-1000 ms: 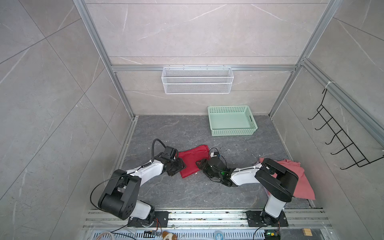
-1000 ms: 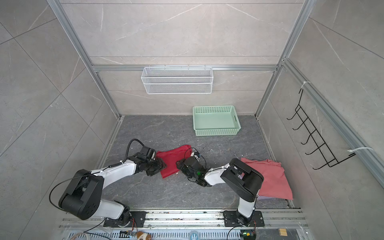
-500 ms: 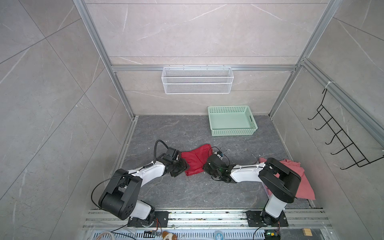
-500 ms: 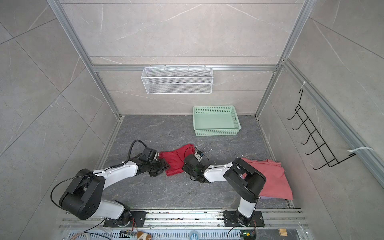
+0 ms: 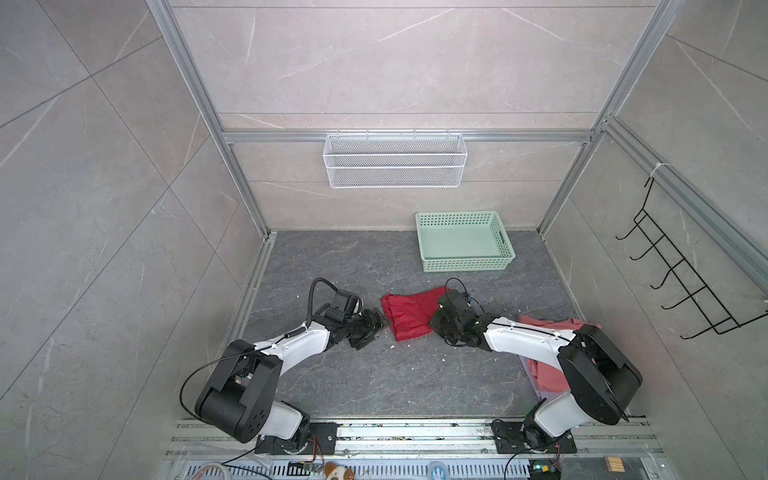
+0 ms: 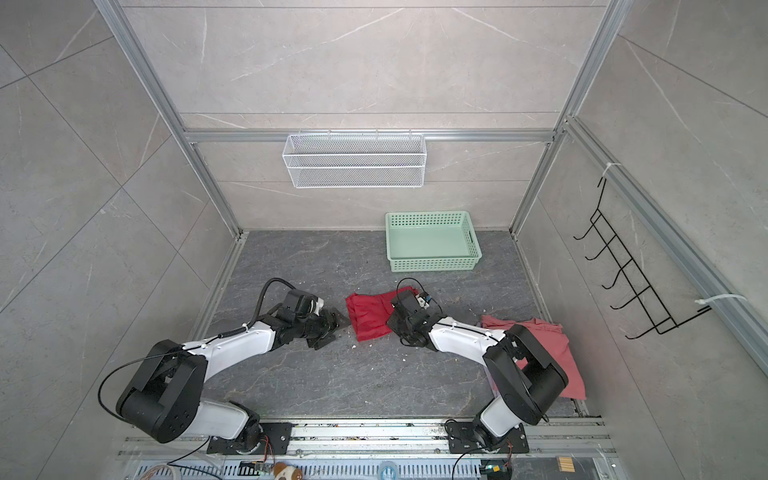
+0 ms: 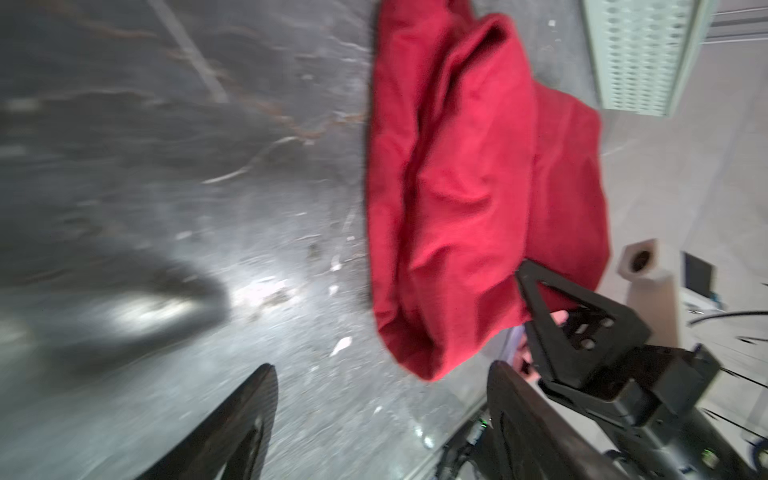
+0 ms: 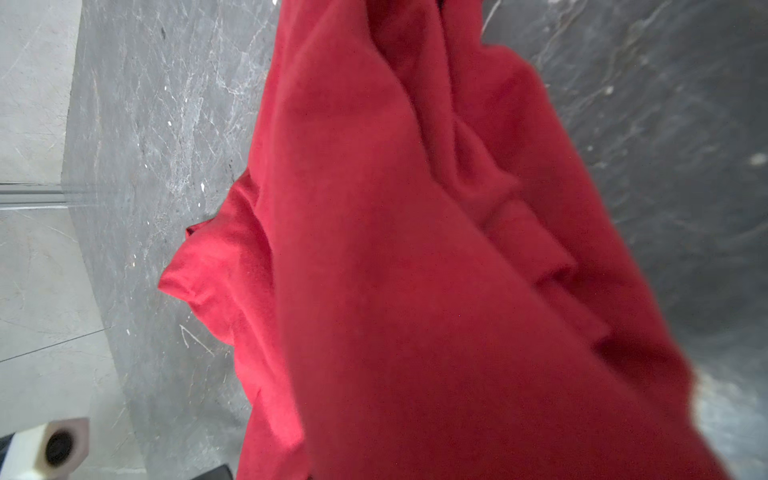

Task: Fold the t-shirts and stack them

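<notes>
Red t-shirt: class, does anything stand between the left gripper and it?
Nothing visible does. The left gripper, jaws open, sits beside the red t-shirt with only bare grey surface and white flecks between. The right gripper grips its opposite edge.

Both top views are bright, even and sharp, shadows soft; the wide lens splays the metal posts (image 5: 199, 91) toward the edges. The left wrist view is motion-smeared, with white glare on the dark desk (image 7: 149, 311) beside a heavy shadow. The right wrist view shows the red shirt (image 8: 415, 291) close and soft-focused.
</notes>
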`<state>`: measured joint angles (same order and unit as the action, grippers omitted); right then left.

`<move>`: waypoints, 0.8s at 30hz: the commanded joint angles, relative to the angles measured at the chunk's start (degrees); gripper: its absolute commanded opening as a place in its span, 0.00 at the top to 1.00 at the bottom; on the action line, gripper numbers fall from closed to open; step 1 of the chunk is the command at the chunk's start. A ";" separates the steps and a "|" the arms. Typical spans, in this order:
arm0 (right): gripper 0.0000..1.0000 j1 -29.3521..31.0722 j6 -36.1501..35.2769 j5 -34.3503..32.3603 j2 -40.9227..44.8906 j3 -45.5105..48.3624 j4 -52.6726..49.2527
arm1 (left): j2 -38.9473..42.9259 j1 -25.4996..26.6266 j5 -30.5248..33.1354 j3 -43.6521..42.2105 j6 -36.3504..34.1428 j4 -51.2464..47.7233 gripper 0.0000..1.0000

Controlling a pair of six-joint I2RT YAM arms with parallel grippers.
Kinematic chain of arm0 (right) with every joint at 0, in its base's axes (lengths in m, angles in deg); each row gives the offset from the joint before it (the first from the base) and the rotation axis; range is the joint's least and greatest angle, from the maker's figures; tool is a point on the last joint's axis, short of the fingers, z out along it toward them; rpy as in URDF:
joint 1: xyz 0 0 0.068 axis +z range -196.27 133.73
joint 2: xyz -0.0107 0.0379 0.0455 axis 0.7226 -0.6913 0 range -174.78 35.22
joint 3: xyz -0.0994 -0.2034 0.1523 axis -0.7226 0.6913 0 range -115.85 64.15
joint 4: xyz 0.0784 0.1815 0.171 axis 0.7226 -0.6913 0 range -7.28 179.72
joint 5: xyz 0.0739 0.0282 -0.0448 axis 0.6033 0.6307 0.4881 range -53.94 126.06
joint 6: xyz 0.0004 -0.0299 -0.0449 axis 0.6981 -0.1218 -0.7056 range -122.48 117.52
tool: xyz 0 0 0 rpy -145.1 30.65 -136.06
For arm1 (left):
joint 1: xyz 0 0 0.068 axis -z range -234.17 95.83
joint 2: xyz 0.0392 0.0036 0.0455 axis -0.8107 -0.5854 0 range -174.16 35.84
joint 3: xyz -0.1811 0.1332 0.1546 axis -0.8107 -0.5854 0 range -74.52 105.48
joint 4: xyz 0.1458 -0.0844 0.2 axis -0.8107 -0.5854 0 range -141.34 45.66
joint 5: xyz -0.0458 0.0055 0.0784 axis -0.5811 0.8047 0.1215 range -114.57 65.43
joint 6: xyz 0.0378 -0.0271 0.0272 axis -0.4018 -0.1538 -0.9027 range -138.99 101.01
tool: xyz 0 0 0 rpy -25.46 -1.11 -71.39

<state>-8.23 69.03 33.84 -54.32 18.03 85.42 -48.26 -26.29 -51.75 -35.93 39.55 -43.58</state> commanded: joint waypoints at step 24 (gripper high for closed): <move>1.00 -5.44 -0.42 7.67 3.30 -4.13 -2.60 | -18.77 6.09 -6.48 4.47 24.76 31.98 0.00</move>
<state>-13.39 68.37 41.32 -52.72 15.32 83.06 -65.83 -20.74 -58.77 -32.96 61.06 -16.31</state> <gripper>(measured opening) 0.070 0.995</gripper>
